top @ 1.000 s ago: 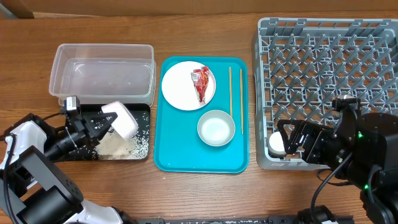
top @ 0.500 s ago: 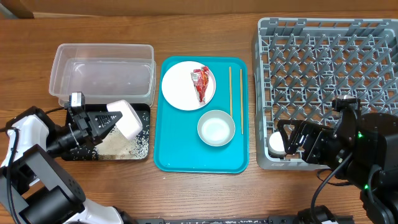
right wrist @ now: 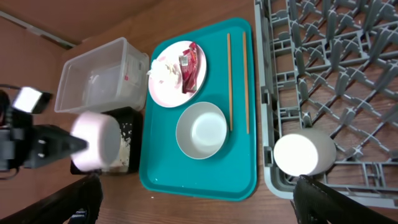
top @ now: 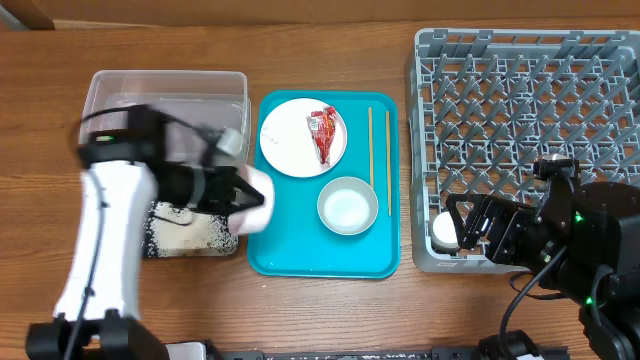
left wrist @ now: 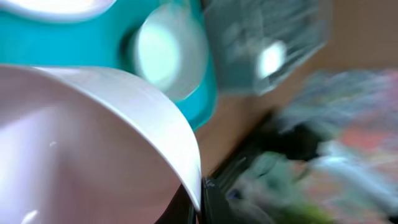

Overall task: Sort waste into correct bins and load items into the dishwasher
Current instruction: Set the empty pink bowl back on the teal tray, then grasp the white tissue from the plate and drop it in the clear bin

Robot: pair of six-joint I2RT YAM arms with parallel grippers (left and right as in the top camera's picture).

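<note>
At the teal tray's [top: 300, 256] left edge, the left gripper [top: 238, 194] clamps a white bowl [top: 258, 196]; the right gripper [right wrist: 200, 202] gapes wide beside the cup [top: 443, 232].

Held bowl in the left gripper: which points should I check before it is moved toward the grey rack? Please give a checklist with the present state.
1. Grip: the left gripper holds the held bowl at its rim: ok.
2. Inside of the held bowl free of scraps: cannot tell, the left wrist view is blurred.
3. Free pegs in the grey rack: ok, only a cup stands there, in the front corner beside the teal tray.
4. Way into the rack: probably not ok, the right gripper is open beside that cup.
5. Height above the plate, tray bowl and chopsticks: cannot tell.
</note>
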